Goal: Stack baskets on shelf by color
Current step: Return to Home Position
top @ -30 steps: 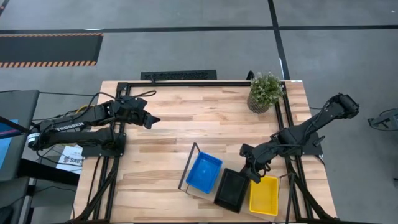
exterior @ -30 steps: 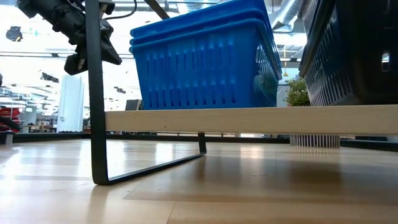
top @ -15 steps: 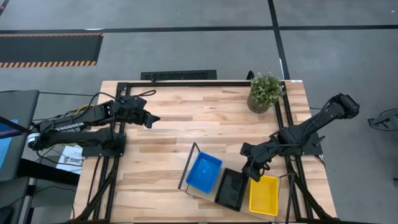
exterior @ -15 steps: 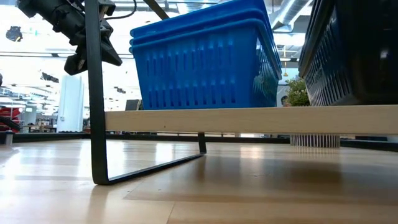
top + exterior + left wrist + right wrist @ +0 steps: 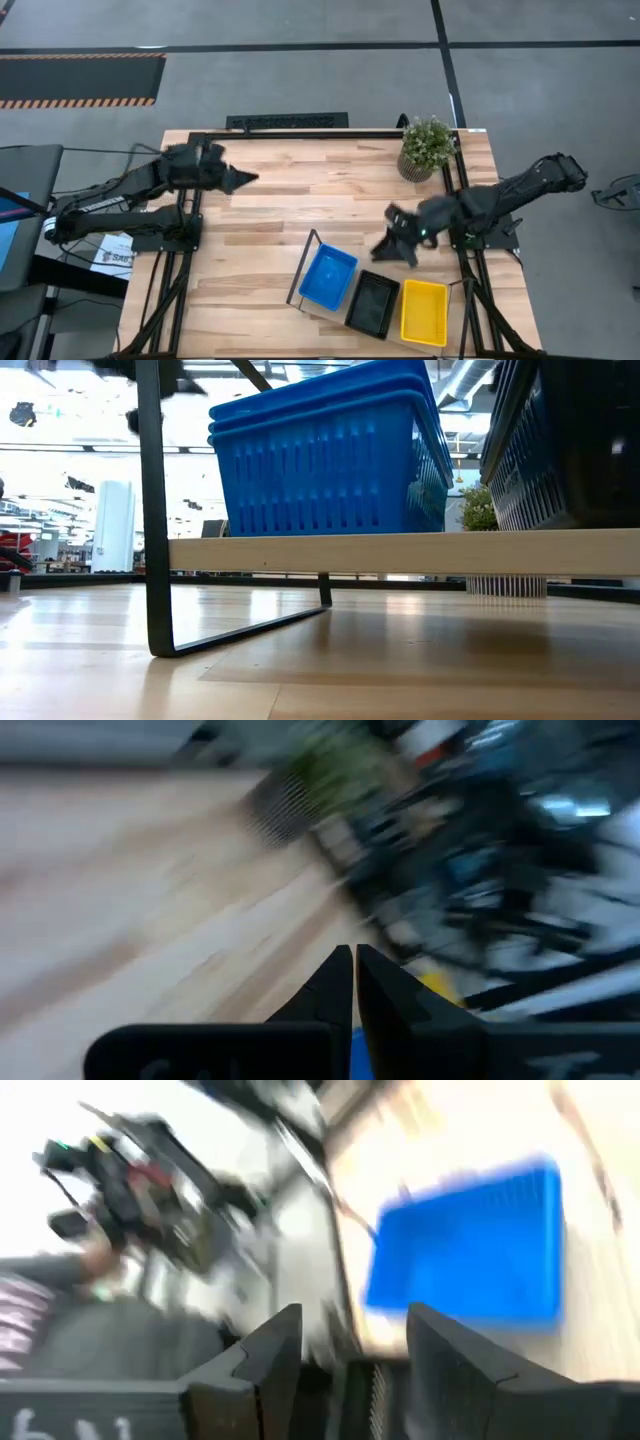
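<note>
Carefully, we are aiming to swing the right jaws, wide and empty near the blue basket (image 5: 328, 277), clear of the shelf (image 5: 303, 268); left jaws are sitting closed.

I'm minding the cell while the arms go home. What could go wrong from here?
1. The open right pincer hangs near the black stack. A low swing could clip it or the blue stack and shove it along the shelf.
2. The plant stands on the right arm's side of the table. A wide retreat might knock it over.
The shut left pincer, far to the left, looks harmless.
</note>
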{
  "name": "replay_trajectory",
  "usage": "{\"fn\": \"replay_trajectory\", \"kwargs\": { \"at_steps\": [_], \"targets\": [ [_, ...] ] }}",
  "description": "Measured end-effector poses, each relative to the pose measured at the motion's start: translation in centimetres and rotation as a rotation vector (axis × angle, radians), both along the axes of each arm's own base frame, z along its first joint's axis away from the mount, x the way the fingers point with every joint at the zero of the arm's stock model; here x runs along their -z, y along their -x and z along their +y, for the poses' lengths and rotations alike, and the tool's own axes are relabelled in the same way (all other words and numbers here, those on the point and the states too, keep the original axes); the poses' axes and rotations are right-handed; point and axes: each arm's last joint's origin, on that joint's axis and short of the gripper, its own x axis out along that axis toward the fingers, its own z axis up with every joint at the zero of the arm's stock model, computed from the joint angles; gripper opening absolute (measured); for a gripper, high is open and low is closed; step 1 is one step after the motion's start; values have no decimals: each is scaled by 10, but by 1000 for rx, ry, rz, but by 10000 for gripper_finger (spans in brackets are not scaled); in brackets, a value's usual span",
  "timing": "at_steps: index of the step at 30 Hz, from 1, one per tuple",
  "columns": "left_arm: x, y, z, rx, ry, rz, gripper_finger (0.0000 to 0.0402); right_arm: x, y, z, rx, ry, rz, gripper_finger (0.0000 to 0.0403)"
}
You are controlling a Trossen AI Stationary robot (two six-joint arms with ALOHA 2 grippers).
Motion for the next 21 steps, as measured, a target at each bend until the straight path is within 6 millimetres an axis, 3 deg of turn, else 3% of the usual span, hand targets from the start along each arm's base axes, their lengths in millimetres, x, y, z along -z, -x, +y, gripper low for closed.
{"fn": "replay_trajectory", "kwargs": {
  "at_steps": [5, 11, 14, 17, 21],
  "targets": [
    [-71, 21, -9, 53, -236, -301, 5, -56, 20, -20, 20, 75, -342, 189],
    [-116, 51, -20, 55, -472, -424, 5, -95, 56, -38, 53, 270, -598, 190],
    [-123, 63, -24, 61, -526, -467, 5, -93, 71, -43, 32, 434, -611, 192],
    [-121, 67, -30, 200, -689, -443, 5, -83, 85, -50, 114, 552, -618, 193],
    [-107, 69, -32, 266, -661, -361, 5, -57, 101, -61, 208, 587, -641, 190]
  ]
}}
